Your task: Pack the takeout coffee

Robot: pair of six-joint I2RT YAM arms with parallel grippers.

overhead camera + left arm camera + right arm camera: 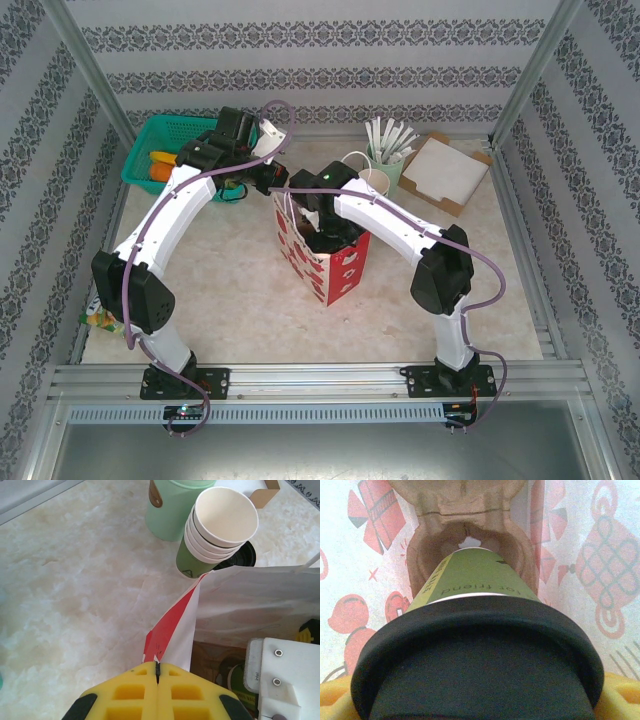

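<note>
Bench (230,290): pale marbled top inside a patterned enclosure. Paper bag (345,268), red and white print, stands upright near mid-bench with its mouth open; it is the tallest item present. Green basket (160,140) sits at the far left corner, contents orange and yellow, not identifiable. Shallow cardboard box (445,172) with a white inside at the far right. Pale green holder (170,510) of white sticks is beside that box, and a stack of cream-coloured paper cups (225,517), nested and tilted, is just beyond the bag's rim. Inside the bag, a brown moulded-pulp cup carrier (420,555) lies on the bottom. Takeout coffee (475,580): green cup with black lid, inside the bag, its base at the mouth of one carrier well; cannot tell whether it is fully seated. Right claw (475,702): lowered into the bag, yellow pads against either side of the lid, clamped on the takeout coffee. Left claw (157,674): fingers pressed together, pinching the bag's upper edge at the corner fold.
</note>
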